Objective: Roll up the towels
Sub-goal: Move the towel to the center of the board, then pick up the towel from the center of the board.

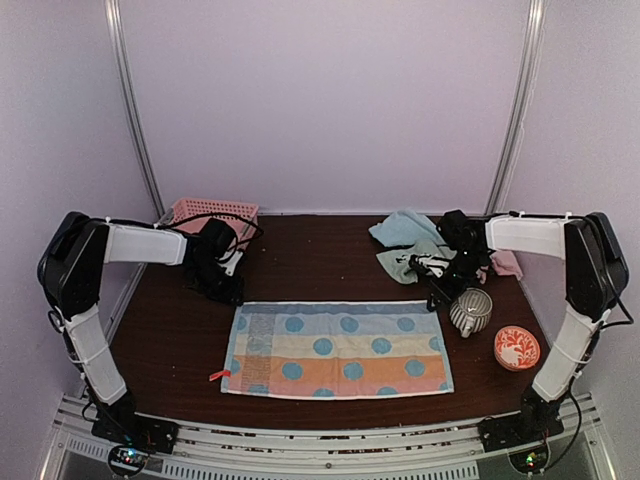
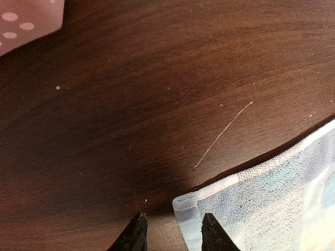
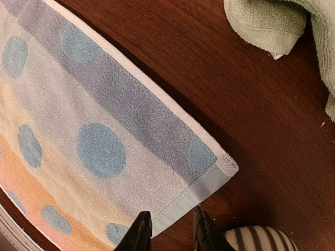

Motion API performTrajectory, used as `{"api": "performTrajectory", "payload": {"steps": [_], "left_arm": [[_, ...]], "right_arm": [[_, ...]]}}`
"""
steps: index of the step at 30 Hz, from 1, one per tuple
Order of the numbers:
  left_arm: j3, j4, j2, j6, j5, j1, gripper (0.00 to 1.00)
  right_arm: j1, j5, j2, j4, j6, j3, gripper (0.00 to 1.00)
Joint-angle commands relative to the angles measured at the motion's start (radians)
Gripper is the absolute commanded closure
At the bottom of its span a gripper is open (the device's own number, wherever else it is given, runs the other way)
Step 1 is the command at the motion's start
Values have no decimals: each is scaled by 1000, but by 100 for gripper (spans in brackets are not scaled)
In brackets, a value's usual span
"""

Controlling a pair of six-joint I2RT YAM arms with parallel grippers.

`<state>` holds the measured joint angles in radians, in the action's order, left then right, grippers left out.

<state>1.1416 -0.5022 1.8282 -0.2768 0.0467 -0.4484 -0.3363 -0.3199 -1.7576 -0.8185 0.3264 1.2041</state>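
the spotted towel (image 1: 338, 348) lies flat near the front edge of the table (image 1: 330, 262), with bare wood beyond its far side. the left gripper (image 2: 172, 224) hangs at the towel's far left corner, jaws parted, gripping nothing. the right gripper (image 3: 171, 222) straddles the far right hem, jaws also apart. a red bowl (image 1: 517, 347) and striped cup (image 1: 470, 311) crowd that corner; the right wrist view cuts the cup off. farther back the green towel (image 3: 267, 23) and blue towel (image 1: 400, 228) lie heaped. the pink towel (image 1: 506, 264) is mostly hidden behind the right arm. only the top view shows the whole pink basket (image 1: 213, 210).
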Motion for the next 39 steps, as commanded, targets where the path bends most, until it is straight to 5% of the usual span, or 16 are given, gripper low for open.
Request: {"api": "performTrajectory", "payload": {"steps": [1,24,39], "left_arm": [[29,20,45,45,15,4,68],[57,-25,114,42,-82,-58,76],[130,-61,109,9,-24,-56,66]], "right_arm": [[2,-25,39,24,-10,-11,71],[3,-31,47,36,-12,-33,70],[4,-35,45,40,-9,-36,70]]}}
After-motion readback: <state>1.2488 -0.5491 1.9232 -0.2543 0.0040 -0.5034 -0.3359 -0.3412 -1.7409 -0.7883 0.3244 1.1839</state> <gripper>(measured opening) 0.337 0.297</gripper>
